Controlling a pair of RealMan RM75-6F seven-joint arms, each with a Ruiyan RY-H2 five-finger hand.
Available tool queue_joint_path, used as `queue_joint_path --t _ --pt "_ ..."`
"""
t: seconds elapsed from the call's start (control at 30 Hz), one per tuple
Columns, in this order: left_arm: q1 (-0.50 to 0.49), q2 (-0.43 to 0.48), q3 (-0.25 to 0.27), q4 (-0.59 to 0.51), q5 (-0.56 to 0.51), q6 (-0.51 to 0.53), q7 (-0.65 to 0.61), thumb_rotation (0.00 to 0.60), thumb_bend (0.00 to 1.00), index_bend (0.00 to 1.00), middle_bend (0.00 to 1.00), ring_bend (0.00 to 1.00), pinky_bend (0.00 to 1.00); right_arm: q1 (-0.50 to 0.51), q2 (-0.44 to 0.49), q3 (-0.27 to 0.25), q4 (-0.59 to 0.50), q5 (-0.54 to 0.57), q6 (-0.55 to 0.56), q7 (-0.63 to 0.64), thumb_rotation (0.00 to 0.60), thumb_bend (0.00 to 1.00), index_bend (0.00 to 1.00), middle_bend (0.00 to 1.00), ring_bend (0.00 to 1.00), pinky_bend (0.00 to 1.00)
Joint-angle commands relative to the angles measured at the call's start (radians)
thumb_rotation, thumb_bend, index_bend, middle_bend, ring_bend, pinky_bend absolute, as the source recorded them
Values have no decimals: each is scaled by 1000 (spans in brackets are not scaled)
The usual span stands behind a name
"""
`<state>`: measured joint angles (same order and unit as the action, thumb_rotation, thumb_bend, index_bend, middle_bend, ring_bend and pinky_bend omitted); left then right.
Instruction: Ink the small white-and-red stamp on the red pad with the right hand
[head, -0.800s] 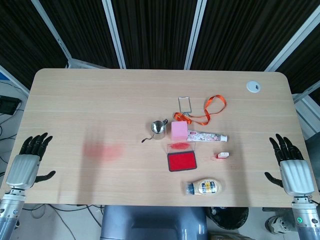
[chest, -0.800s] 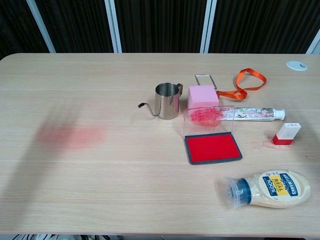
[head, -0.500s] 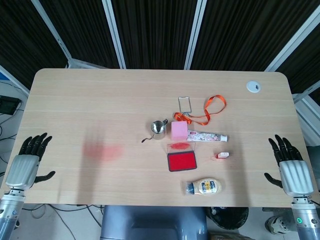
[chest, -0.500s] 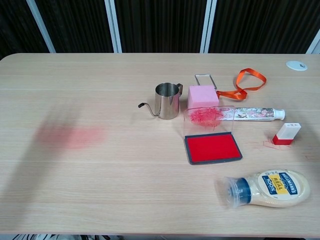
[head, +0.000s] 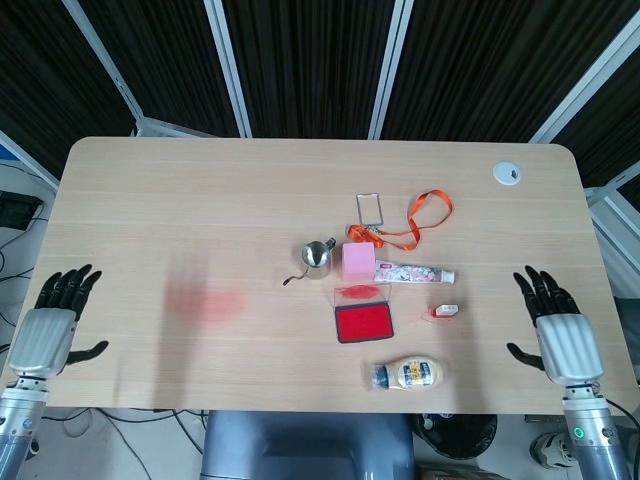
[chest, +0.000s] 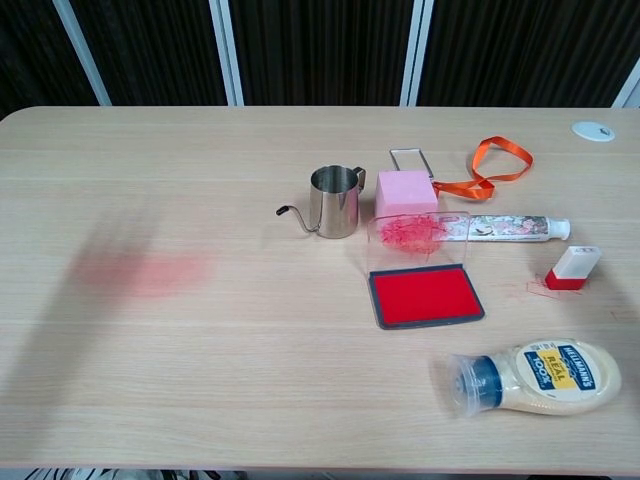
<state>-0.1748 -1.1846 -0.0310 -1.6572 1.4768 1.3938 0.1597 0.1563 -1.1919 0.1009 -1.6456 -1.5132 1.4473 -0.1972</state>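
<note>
Silver-backed with black fingers spread apart and nothing in it, the right hand (head: 556, 328) hangs over the right end of the table (head: 180, 200), palm down, near the front edge. The left hand (head: 52, 320) mirrors it at the far left end, fingers likewise apart and holding nothing.

Between the right hand and the centre cluster lies bare pale wood. The small white-and-red stamp (head: 447, 311) stands upright there, well apart from the hand, with faint red marks on the wood beside it. Left of the stamp sits the red ink pad (head: 363, 322), its clear lid (head: 361, 293) standing open at the far side, smeared red. A mayonnaise bottle (head: 409, 375) lies on its side near the front edge, in front of the pad. Behind the pad are a pink block (head: 358, 262), a small steel pitcher (head: 318, 257), a printed tube (head: 416, 272) and an orange lanyard (head: 425, 218) with a clear badge holder (head: 369, 208).

A reddish smudge (head: 205, 302) stains the left half. A white grommet (head: 507, 173) sits at the far right corner. Dark slatted panels (head: 300, 60) back the room.

Only the head view shows the hands; the chest view shows the bottle's label and the lid's smears closer.
</note>
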Motion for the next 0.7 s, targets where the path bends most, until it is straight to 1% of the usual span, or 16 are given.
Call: queue_joint_path --t 0.03,0.17,0.3,0.43,0.7 --pt "-1 1 0 0 1 -2 0 600 1 0 0 0 0 35 -14 15 -25 34 -56 -59 600 159 162 163 91 219" --pt "-4 3 -3 -2 -9 -10 -7 600 1 0 0 0 0 79 -49 34 -50 112 -140 -134 600 178 244 236 142 225" --pt "-7 11 -2 -9 -13 -20 -16 600 1 0 0 0 0 117 -96 51 -39 172 -191 -197 600 197 328 306 193 243" --pt "-10 19 2 -14 -13 -31 -26 600 1 0 0 0 0 152 -165 60 8 221 -224 -246 600 218 358 353 218 243" --pt "-14 29 2 -25 -26 -48 -38 600 1 0 0 0 0 193 -254 69 81 296 -262 -290 600 261 388 361 221 243"
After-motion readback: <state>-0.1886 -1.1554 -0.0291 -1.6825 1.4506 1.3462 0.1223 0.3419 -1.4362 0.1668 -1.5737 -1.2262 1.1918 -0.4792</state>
